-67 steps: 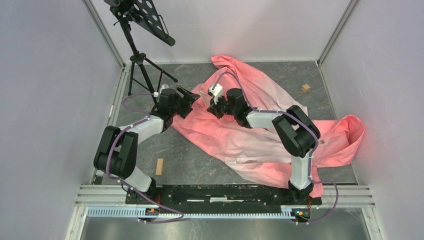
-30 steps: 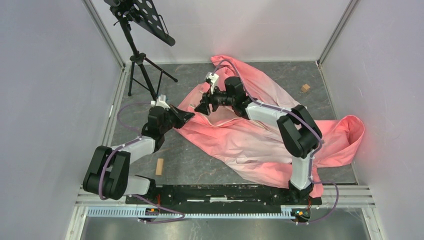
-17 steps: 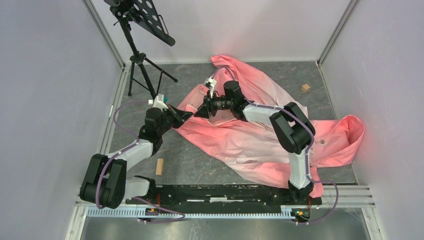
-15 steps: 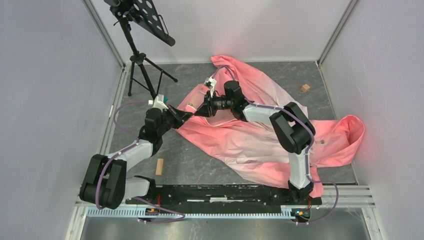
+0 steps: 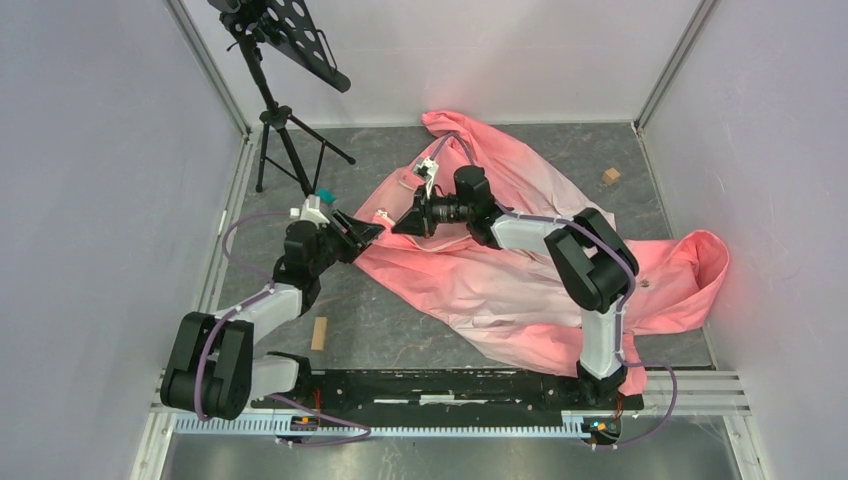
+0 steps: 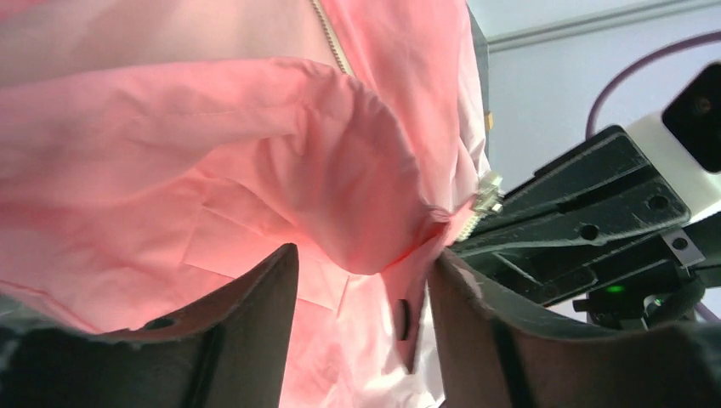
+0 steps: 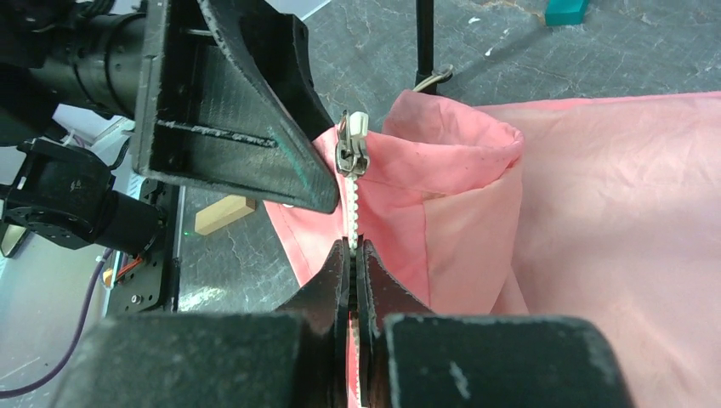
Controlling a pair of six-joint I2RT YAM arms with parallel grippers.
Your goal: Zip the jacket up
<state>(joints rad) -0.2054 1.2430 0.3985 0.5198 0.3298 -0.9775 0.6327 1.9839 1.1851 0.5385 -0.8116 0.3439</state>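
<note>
Sprawled crumpled over the table [image 5: 380, 320] from centre out to 3 o'clock, with one lobe up at 12 and a corner down by the right arm's base at 5: the jacket [image 5: 500, 290], salmon pink fading to whitish.

Clamped fully shut with the right gripper [image 7: 351, 255] on the zipper tape [image 7: 349, 212], no gap left between the fingers. Gripped just below the slider [image 7: 347, 155], with its white pull tab [image 7: 358, 124] sticking up. Reaching in from 3 o'clock to the jacket's 9 o'clock edge.

Met there from the 9 o'clock side by the left gripper [image 5: 365, 232], jaws parted wide, with a rounded fold of pink cloth bulging into the gap. Hard to tell from the wrist view whether either of its fingers [image 6: 255, 327] presses on that fold; possibly only brushing it. In the right wrist view, one black finger close beside the slider.

Standing at 11 o'clock: a black tripod stand [image 5: 275, 115]. Near its feet, a teal block [image 5: 323, 193]. At 7 o'clock, a wooden block [image 5: 319, 333]. At 2 o'clock, beyond the jacket, a smaller wooden block [image 5: 610, 176].
</note>
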